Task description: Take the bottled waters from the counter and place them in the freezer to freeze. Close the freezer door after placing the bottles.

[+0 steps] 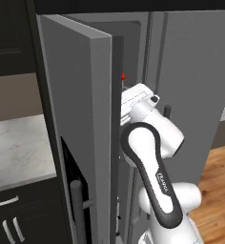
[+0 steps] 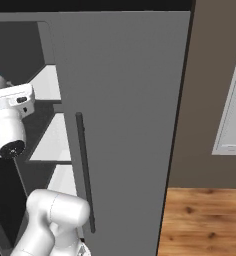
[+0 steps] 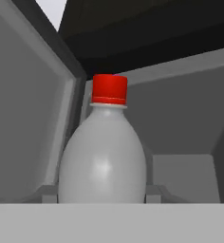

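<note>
Bottle (image 3: 103, 156) is clamped in the jaws (image 3: 103, 197), upright, red cap up, body pinched between the two tips that show on either side of it. You're reaching it towards the freezer (image 2: 45, 85): the hand view looks past the bottle at grey inner walls and a dark ceiling, but it's still outside the compartment, in front of its opening. From the right base camera you see the cap just above the white wrist, at the level of the upper shelf (image 2: 49, 82). Whether the base touches a shelf, can't tell; the hand blocks it.

Freezer door (image 1: 81, 119) stands swung out to the left, far enough that the arm passes between its edge and the right door (image 2: 125, 125). Tight gap, so watch the elbow against the door edge when you pull out.

Upright grip makes sense: the bottle can stand on its base once released. My read: you're at the placing step, not yet let go. Door close is still to do.

Counter (image 1: 19, 147) sits off to the left past the door; bare marble on the part visible.
</note>
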{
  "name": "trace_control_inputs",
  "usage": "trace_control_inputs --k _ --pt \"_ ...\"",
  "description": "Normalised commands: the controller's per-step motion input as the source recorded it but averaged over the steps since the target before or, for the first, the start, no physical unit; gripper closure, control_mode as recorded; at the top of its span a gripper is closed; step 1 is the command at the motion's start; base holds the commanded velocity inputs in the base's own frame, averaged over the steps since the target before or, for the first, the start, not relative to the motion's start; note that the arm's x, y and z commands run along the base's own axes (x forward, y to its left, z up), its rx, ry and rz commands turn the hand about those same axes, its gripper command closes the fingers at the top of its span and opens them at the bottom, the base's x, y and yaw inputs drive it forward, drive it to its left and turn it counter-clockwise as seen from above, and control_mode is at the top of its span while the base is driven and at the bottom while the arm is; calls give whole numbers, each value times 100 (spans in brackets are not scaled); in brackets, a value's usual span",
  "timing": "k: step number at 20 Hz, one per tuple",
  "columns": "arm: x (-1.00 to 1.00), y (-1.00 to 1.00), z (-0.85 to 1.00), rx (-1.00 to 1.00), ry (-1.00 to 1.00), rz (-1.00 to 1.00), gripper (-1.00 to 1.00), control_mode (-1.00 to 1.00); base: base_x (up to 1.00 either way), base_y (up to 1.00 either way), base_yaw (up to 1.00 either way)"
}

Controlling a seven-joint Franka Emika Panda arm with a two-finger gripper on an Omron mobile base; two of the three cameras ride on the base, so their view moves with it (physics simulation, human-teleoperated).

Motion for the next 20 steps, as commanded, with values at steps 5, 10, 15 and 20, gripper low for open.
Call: trace_control_inputs --k 5,10,15,20 --pt "-23 -30 68 3 -12 0 100 -100 0 0 0" --pt "0 -5 11 1 4 0 100 -100 0 0 0" --pt "4 0 -40 -7 17 0 100 -100 0 0 0" --pt "1 0 -4 0 15 0 100 -100 0 0 0"
